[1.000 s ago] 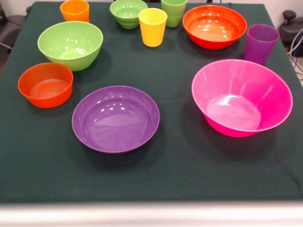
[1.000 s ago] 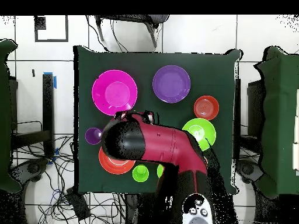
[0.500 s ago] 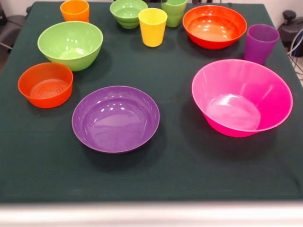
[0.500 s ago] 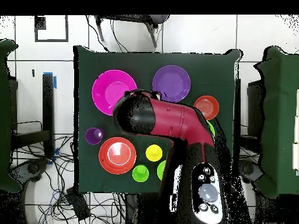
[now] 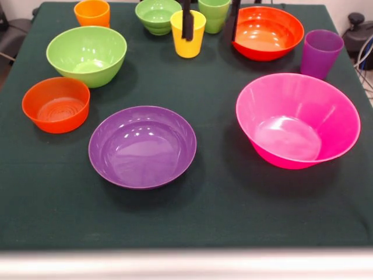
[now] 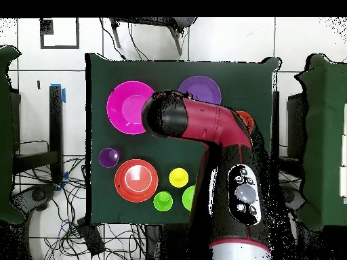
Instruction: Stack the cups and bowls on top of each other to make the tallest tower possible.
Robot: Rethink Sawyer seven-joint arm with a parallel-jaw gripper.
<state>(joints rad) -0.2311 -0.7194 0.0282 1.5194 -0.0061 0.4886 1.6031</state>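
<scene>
Since half a second ago the gripper [image 5: 210,26] has come into the front view at the top edge: two dark fingers [image 5: 187,23] hang down, spread wide apart, one in front of the yellow cup [image 5: 187,42], the other at the left rim of the large orange-red bowl [image 5: 265,32]; nothing between them. Overhead, the red and black arm [image 6: 203,128] has swung further over the tabletop [image 5: 221,204], now covering part of the purple bowl [image 5: 142,146] and most of the small orange-red bowl [image 5: 56,104]. No tower built; everything sits separately. Pink bowl [image 5: 297,119] at right, purple cup [image 5: 321,53] just behind it. Light green bowl [image 5: 86,55] at left, orange cup [image 5: 92,12] behind it. Small ribbed green bowl [image 5: 157,15] and light green cup [image 5: 214,14] along the far edge.
</scene>
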